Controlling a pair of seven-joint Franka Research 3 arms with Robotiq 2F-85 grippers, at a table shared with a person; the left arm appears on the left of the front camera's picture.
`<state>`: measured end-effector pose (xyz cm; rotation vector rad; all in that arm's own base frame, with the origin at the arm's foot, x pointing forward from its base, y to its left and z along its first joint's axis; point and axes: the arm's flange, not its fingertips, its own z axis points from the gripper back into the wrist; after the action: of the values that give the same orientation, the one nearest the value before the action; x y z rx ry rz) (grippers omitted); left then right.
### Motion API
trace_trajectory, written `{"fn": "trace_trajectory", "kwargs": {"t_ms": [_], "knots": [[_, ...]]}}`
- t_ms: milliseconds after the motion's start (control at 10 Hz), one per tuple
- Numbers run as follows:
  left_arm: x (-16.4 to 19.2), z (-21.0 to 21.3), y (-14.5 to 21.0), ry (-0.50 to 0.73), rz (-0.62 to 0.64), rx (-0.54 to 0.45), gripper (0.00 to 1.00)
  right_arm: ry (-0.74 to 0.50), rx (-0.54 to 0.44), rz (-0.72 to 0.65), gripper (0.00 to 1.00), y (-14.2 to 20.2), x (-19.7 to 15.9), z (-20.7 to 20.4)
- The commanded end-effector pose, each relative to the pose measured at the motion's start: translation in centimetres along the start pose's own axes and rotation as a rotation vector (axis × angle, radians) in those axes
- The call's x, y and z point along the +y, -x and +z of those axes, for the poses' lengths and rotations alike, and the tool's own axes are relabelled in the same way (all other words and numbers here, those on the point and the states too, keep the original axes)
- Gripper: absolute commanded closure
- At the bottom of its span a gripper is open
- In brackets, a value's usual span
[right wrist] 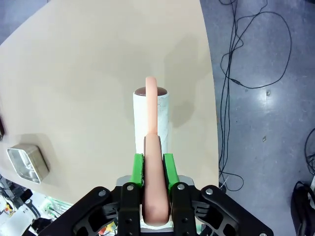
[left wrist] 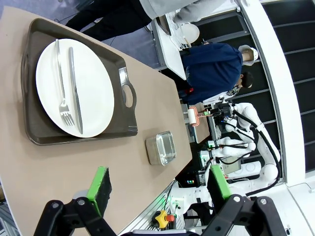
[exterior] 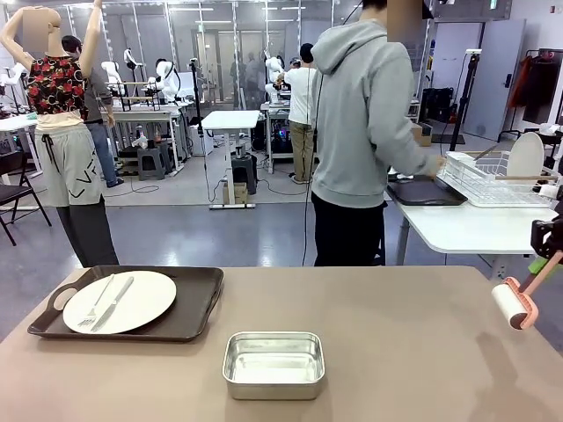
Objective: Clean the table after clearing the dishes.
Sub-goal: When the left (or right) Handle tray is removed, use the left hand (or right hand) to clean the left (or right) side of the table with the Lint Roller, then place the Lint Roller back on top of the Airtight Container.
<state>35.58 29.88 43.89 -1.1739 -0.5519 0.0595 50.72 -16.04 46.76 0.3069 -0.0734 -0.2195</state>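
Observation:
The brownish table (exterior: 396, 334) holds a dark handled tray (exterior: 198, 303) at its left. On the tray lies a round white plate (exterior: 120, 301) with a fork (exterior: 95, 306) and knife (exterior: 115, 302) on it. My right gripper (exterior: 547, 242) is at the table's right edge, shut on the pink handle of a white lint roller (exterior: 508, 306). In the right wrist view the gripper (right wrist: 153, 169) clamps that handle, and the roller (right wrist: 151, 115) points out over the table (right wrist: 88, 73). My left gripper (left wrist: 160, 189) is open and holds nothing, looking from high up over the tray (left wrist: 123, 88) and plate (left wrist: 74, 86).
A small steel pan (exterior: 274, 364) sits at the table's front middle. Beyond the far edge a person in a grey hoodie (exterior: 365, 132) stands with their back to me. They have a dark tray (exterior: 427, 191) at a white table (exterior: 475, 230), which carries a wire rack (exterior: 497, 180).

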Motion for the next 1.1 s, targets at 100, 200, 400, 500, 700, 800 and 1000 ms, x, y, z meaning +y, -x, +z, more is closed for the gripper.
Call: {"fn": "trace_trajectory", "kwargs": {"t_ms": [100,200,400,500,700,800,1000], "knots": [[-0.16,0.23,0.04,0.0,-0.007,-0.004,0.0,-0.009,0.006,-0.008,0.79,-0.4,-0.84,-0.22],[-0.16,0.23,0.04,0.0,-0.007,-0.004,0.0,-0.009,0.006,-0.008,0.79,-0.4,-0.84,-0.22],[-0.16,0.23,0.04,0.0,-0.007,-0.004,0.0,-0.009,0.006,-0.008,0.79,-0.4,-0.84,-0.22],[-0.16,0.23,0.04,0.0,-0.007,-0.004,0.0,-0.009,0.006,-0.008,0.79,-0.4,-0.84,-0.22],[-0.16,0.23,0.04,0.0,-0.007,-0.004,0.0,-0.009,0.006,-0.008,0.79,-0.4,-0.84,-0.22],[-0.16,0.23,0.04,0.0,-0.007,-0.004,0.0,-0.009,0.006,-0.008,0.79,-0.4,-0.84,-0.22],[-0.16,0.23,0.04,0.0,-0.007,-0.004,0.0,-0.009,0.006,-0.008,0.79,-0.4,-0.84,-0.22]]}}
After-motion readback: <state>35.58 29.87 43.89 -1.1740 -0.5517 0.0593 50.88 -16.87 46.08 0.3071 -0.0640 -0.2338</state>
